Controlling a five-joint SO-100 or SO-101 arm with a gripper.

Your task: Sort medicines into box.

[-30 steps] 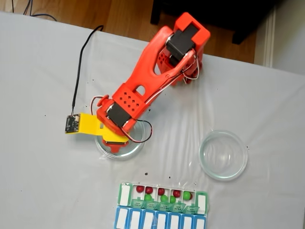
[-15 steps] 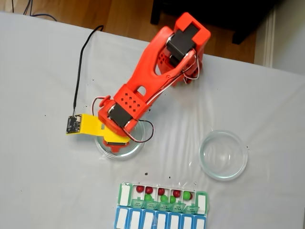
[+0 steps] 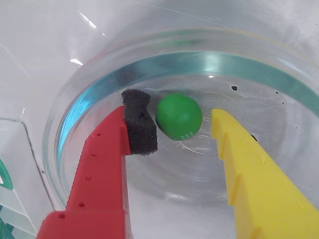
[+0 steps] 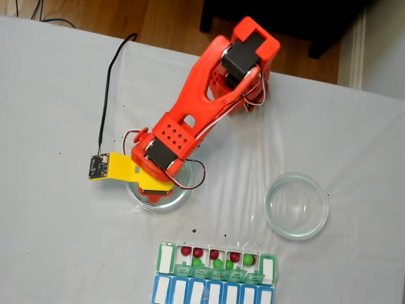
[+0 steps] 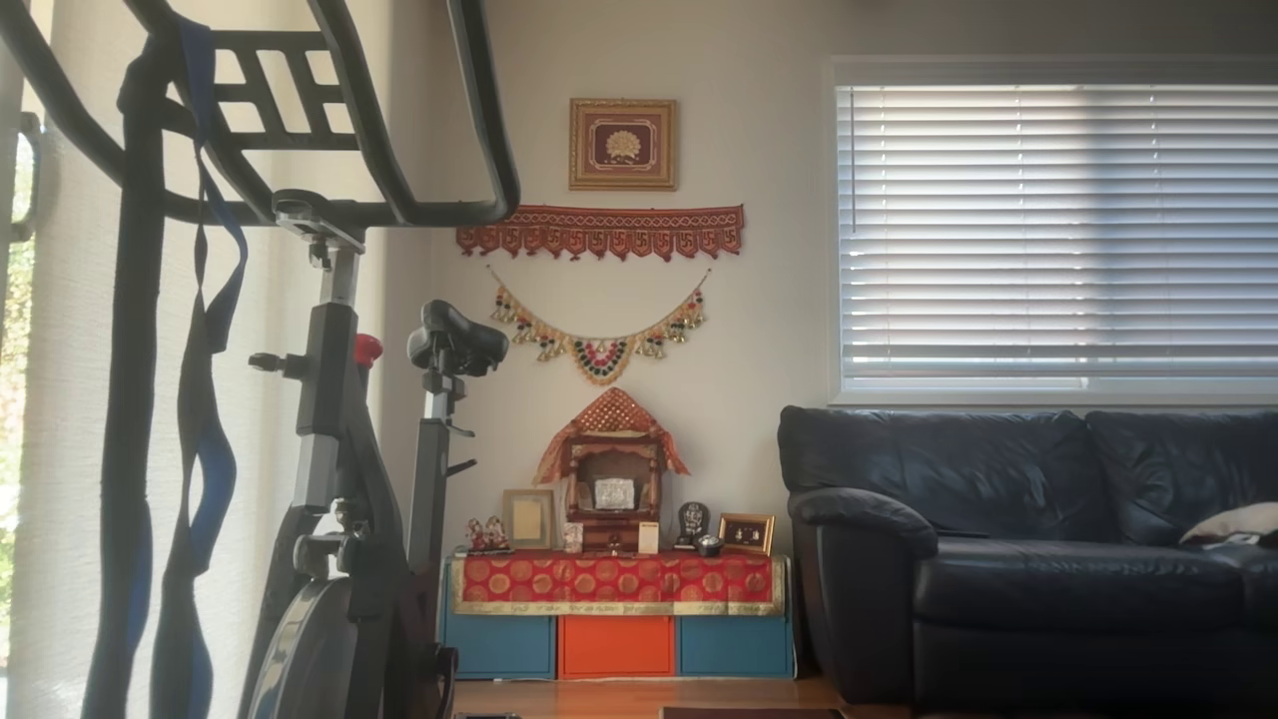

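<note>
**Open gripper straddles a green ball in the glass dish**

In the wrist view the gripper [image 3: 174,132] sits low inside a round glass dish [image 3: 70,114], its jaws apart. The red finger [image 3: 99,174] carries a black foam pad [image 3: 139,127] at its tip, and the yellow finger [image 3: 249,174] stands well off to the right. A single green ball [image 3: 179,116] lies on the dish floor between them, just beside the foam pad, possibly touching it, and clear of the yellow finger. Nothing is gripped.

In the fixed view the orange arm [image 4: 202,95] reaches from its base at the top of the white table [image 4: 50,240] down over the left dish [image 4: 180,195], hiding most of it. A second dish [image 4: 296,206] stands well apart to the right. Near the bottom edge lies the pill box [image 4: 166,256], its green-lidded row open, with red balls [image 4: 185,251] and green balls [image 4: 197,261] in the middle compartments. A blue-lidded row [image 4: 212,292] adjoins it below.

The other view shows a living room with an exercise bike [image 5: 339,449], a dark sofa [image 5: 1028,539] and a window blind [image 5: 1058,230].
</note>
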